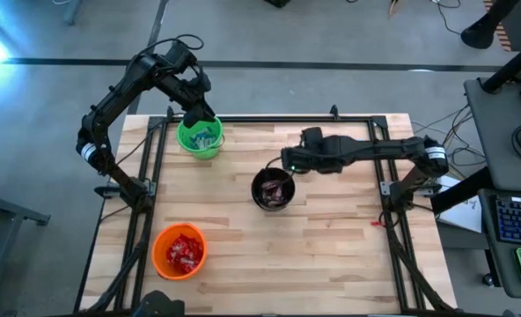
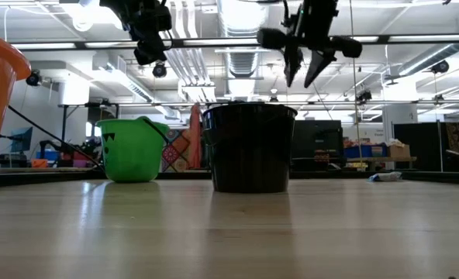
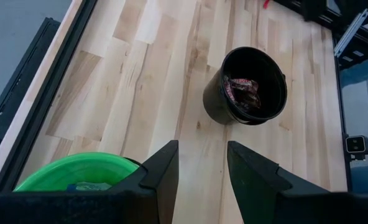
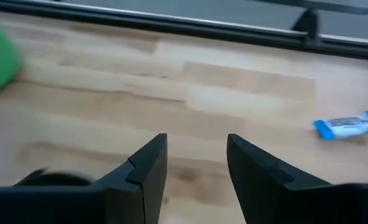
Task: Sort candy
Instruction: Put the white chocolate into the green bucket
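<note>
Three cups stand on the wooden table. The green cup [image 1: 199, 138] at the far left holds blue-and-white candy. The black cup [image 1: 273, 188] in the middle holds dark brown candy [image 3: 243, 93]. The orange cup [image 1: 180, 251] at the near left holds red candy. My left gripper [image 3: 202, 146] hangs open and empty above the green cup. My right gripper [image 4: 196, 140] is also open and empty. It hangs above the black cup's far rim [image 2: 303, 74]. One blue-and-white candy [image 4: 347, 124] lies flat on the table beyond it, toward the far edge.
A black metal frame [image 1: 269, 117] runs along the table's far edge and down both sides. Bare wood lies between the cups and across the near right part of the table [image 1: 331, 255].
</note>
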